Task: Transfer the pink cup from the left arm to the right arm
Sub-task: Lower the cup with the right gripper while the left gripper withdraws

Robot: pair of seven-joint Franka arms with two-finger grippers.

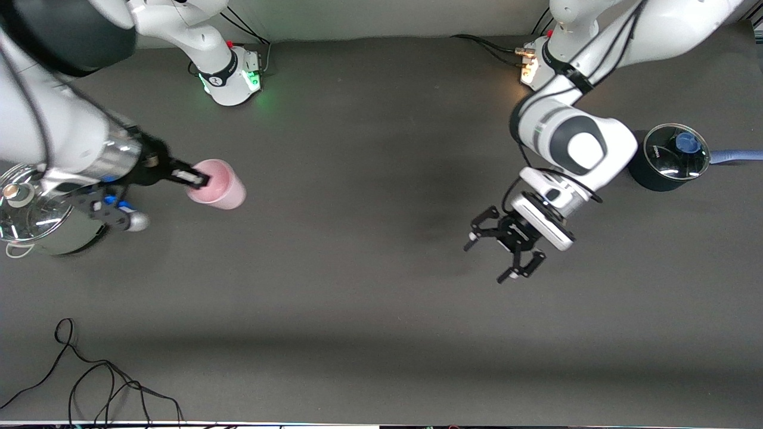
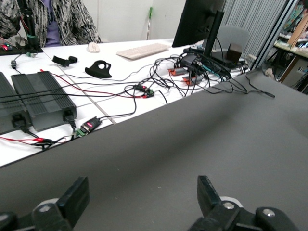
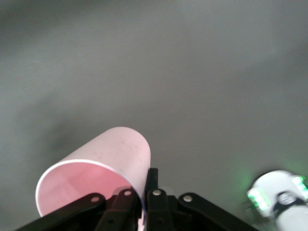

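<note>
Loose black cable [image 1: 89, 381] by table's near edge, left pincer [image 1: 503, 253] spread wide over bare mat, right pincer [image 1: 197, 177] clamped on pink cup [image 1: 217, 185] rim.

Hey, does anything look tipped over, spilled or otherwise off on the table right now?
Only the pink cup: the right gripper holds it by the rim, tilted sideways. Nothing spilled. The left gripper hangs open, empty, over bare table.

grey table [image 1: 369, 286]; steel pot [image 1: 36, 220], black pot [image 1: 667, 158], loose cable [image 1: 101, 381] on it
</note>
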